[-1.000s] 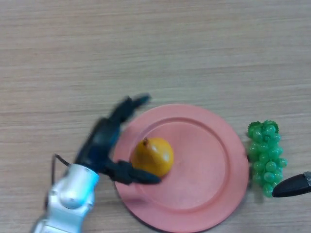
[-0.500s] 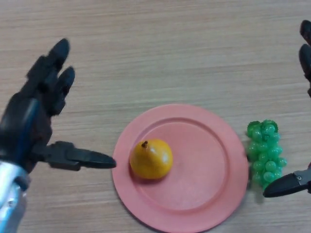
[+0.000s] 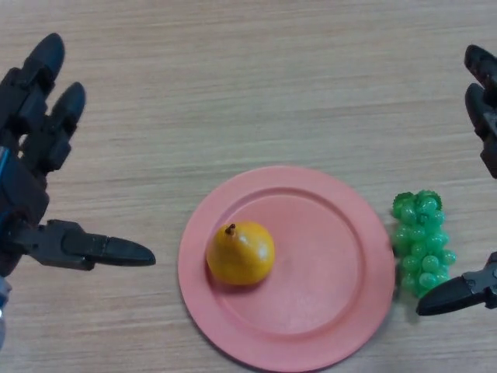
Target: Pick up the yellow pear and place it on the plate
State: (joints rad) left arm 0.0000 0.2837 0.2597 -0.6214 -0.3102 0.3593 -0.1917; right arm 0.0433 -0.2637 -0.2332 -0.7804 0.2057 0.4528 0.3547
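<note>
The yellow pear (image 3: 240, 253) lies on the left part of the pink plate (image 3: 326, 264), stem toward the upper left. My left hand (image 3: 31, 179) is at the left edge of the view, open, fingers straight and thumb pointing right toward the plate, apart from the pear. My right hand (image 3: 485, 101) shows at the right edge, open, with its thumb low beside the grapes. Neither hand holds anything.
A bunch of green grapes (image 3: 422, 241) lies on the wooden table (image 3: 233, 85) just right of the plate, close to my right thumb.
My left hand has let go of the pear and drawn back left, away from the plate. The pear stays on the plate. My right hand has come into view at the right.
</note>
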